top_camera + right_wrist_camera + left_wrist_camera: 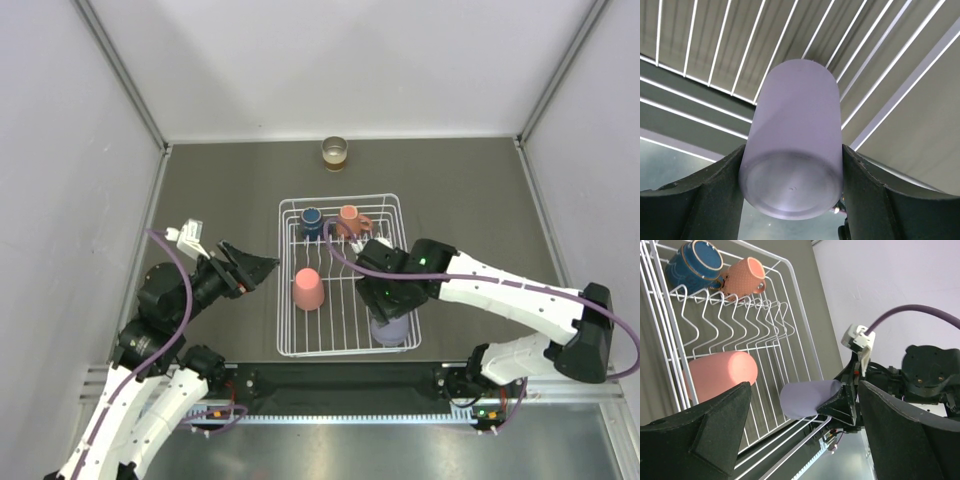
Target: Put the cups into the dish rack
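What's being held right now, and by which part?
Right gripper holds the lavender tumbler by its side walls, near the closed base. Left gripper is open, holding nothing.

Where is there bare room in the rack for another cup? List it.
Free: in the dish rack, the near-left corner, between the pink tumbler and the near rim; also the wires between that tumbler and the dark blue mug. Crowded: the far end, with that mug and the orange mug, and the near-right corner, where the right tool grips the lavender tumbler.
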`<action>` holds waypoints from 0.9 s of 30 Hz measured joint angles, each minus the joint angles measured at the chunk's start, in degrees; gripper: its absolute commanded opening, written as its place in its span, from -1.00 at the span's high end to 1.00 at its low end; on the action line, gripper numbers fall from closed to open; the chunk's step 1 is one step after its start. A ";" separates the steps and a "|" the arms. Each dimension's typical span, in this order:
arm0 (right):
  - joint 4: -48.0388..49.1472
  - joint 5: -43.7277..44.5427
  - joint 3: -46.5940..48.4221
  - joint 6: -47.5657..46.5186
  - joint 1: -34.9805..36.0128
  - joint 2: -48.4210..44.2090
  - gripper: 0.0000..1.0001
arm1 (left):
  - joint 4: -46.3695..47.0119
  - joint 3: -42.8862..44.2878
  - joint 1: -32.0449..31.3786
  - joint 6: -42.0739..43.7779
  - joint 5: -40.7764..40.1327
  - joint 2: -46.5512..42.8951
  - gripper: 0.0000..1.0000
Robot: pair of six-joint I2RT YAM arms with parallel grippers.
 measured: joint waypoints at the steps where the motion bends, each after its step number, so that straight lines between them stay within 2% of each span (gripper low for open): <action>1: 0.26 -0.48 -1.11 0.33 0.00 -0.81 1.00 | 0.20 -0.35 0.02 -0.09 0.17 0.24 -0.82; 11: 5.27 -2.56 -6.69 2.08 0.00 -2.97 0.90 | 1.20 -1.62 0.02 -0.92 1.75 1.33 -0.79; 15: 6.80 -3.13 -8.13 2.29 0.00 -2.95 0.70 | 1.18 -1.62 0.00 -0.96 2.05 1.16 -0.79; 18: 7.30 -3.13 -8.46 2.67 0.00 -3.13 0.42 | 1.18 -1.62 0.02 -1.09 2.08 1.07 -0.79; 21: 7.39 -3.13 -8.57 2.91 0.00 -3.13 0.05 | 1.20 -1.64 0.00 -1.27 2.08 1.07 -0.78; 22: 7.45 -3.17 -8.76 3.02 0.00 -3.13 -0.13 | 1.22 -1.66 0.02 -1.33 2.10 1.07 -0.78; 27: 7.43 -3.26 -8.87 3.65 0.00 -3.19 -0.58 | 1.22 -1.77 0.02 -1.46 2.51 1.07 -0.78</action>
